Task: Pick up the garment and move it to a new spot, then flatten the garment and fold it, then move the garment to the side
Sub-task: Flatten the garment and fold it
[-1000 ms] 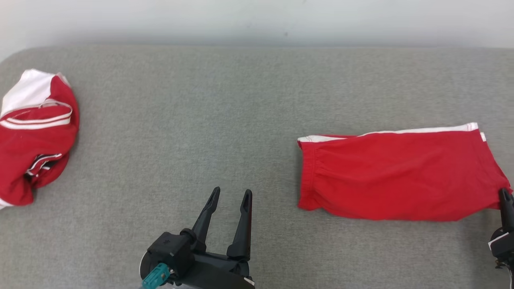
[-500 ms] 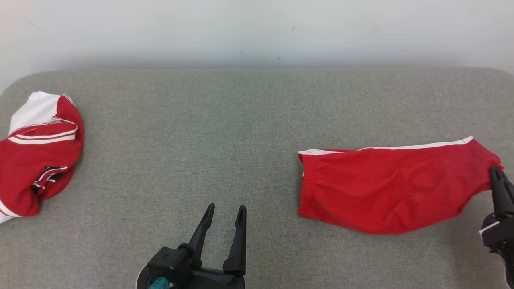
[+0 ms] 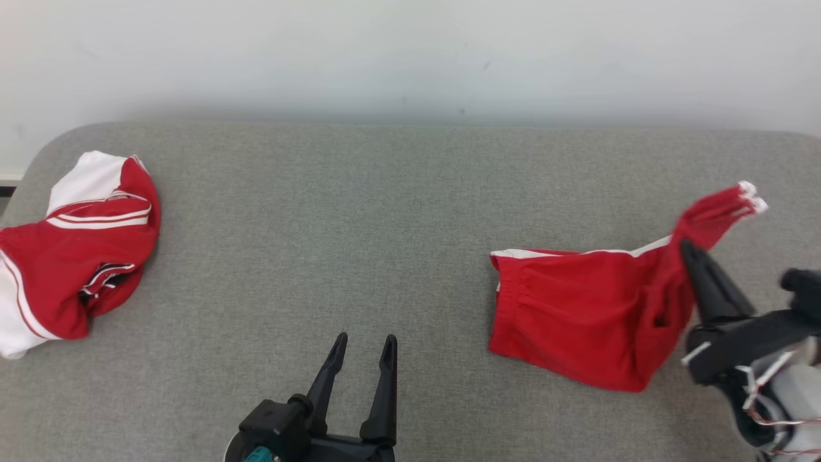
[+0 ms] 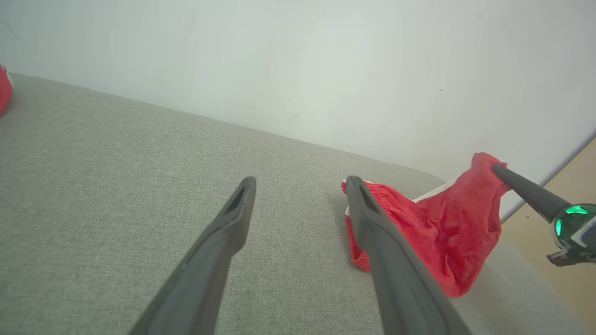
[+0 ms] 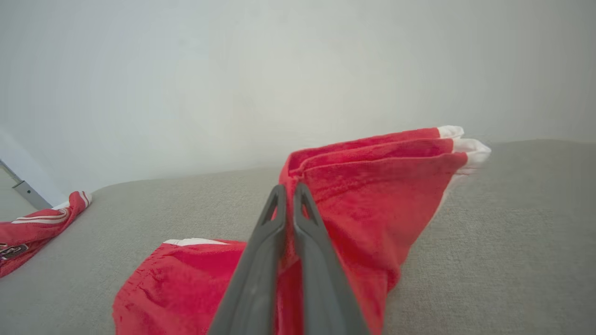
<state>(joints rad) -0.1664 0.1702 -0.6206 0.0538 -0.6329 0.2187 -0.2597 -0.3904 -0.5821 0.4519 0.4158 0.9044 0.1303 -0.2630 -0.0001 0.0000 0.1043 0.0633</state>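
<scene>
- Pinching the red shorts (image 3: 577, 308) with the right gripper (image 3: 687, 249): fingers pressed together on a bunch of the leg end, white-trimmed hem corner poking out beyond the tips.
- Holding that end up off the grey cushion (image 3: 321, 224), probably to swing it over for a fold or to drag the whole piece aside.
- Lying flat on the cushion, well to the left of the closed fingers: the waistband end, acting as an anchor.
- Sagging in a loose pocket of cloth below the fingertips, so likely to crumple on landing rather than spread flat.
- Poised low with the left gripper (image 3: 365, 340): fingers spread wide, nothing between them, tips pointing up the cushion.
- Seen from the left wrist, waistband behind the right-hand finger; touching or not, cannot tell.
- Judged free on purpose, ready to pin or catch the waistband if the cloth slides.
- Heaped far to the left of the open fingers: a second red-and-white garment (image 3: 83, 256), clear of the work.
</scene>
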